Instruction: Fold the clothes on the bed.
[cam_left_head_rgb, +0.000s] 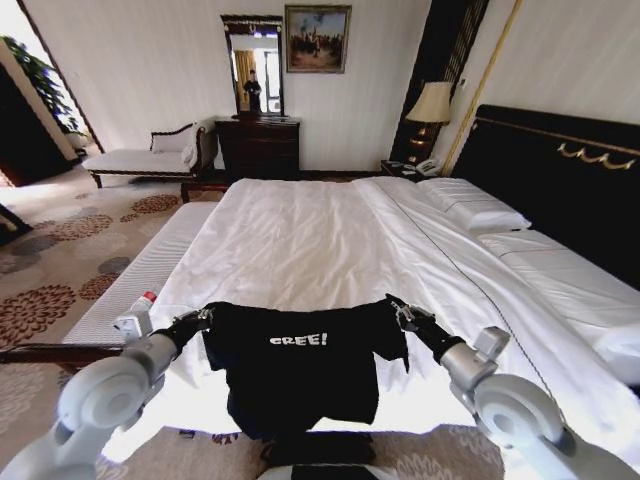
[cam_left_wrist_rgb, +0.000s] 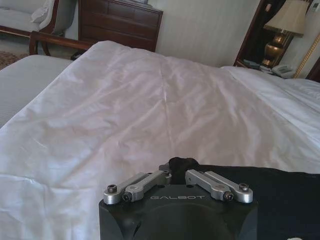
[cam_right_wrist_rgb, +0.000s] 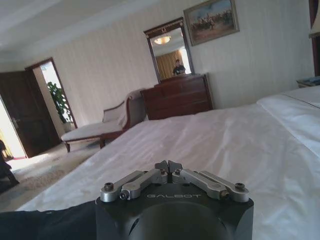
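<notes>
We have the black T-shirt (cam_left_head_rgb: 300, 365) lifted at the near edge of the bed (cam_left_head_rgb: 300, 240), held up between our two arms so that it hangs with its white chest lettering facing our head camera. Our left gripper (cam_left_head_rgb: 205, 318) is pinched shut on the shirt's shoulder corner on that side; in the left wrist view a small bunch of black fabric (cam_left_wrist_rgb: 181, 164) sits clamped between the closed fingertips, and the rest of the shirt (cam_left_wrist_rgb: 270, 195) spreads off beside it. Our right gripper (cam_left_head_rgb: 402, 314) is at the opposite shoulder corner, its fingers drawn together in the right wrist view (cam_right_wrist_rgb: 168, 166), and in the head view it appears to be gripping the fabric there, though the pinch itself is hard to make out. We judge the folding to be at an early stage: the shirt is picked up and stretched between us, but no crease or fold shows yet. Laying it flat on the white sheet and folding it all seems left to do.
</notes>
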